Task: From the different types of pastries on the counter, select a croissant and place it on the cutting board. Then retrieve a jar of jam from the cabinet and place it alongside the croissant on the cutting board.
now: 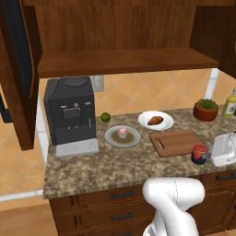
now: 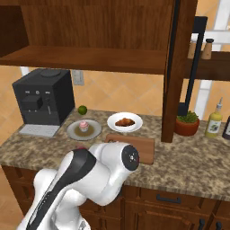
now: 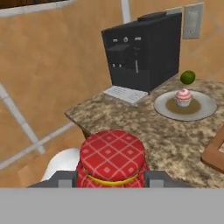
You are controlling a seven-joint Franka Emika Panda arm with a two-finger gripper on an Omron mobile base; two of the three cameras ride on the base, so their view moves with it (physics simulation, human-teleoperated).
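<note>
Claw (image 3: 112,178): seen in the hand view with its 2 finger tips set against the 2 sides of the jar of jam (image 3: 112,158), clamped on it; in the left base view the white hand was seen at the right edge, right beside the jar.
Jar of jam: a squat dark jar with a red checked lid and a yellow band, held up in the air well above the surface (image 1: 120,166), in front of the cutting board (image 1: 177,141).
Croissant (image 1: 156,120): found lying on the white plate (image 1: 167,123), behind the cutting board, not on it.
Cutting board: laid flat on the surface, bare, between the white plate and the front edge.
Cupcake (image 1: 122,132): pink-frosted, stood upright in the middle of the round grey plate (image 1: 112,138), left of the board.
Lime (image 1: 105,117): placed behind the grey plate, near the coffee machine (image 1: 70,110).
Cabinet (image 1: 124,61): mounted above the surface, its doors swung open, its wide shelf shown.
Potted plant (image 1: 205,109): set at the back right, with a yellowish bottle (image 1: 230,103) just beside it.
</note>
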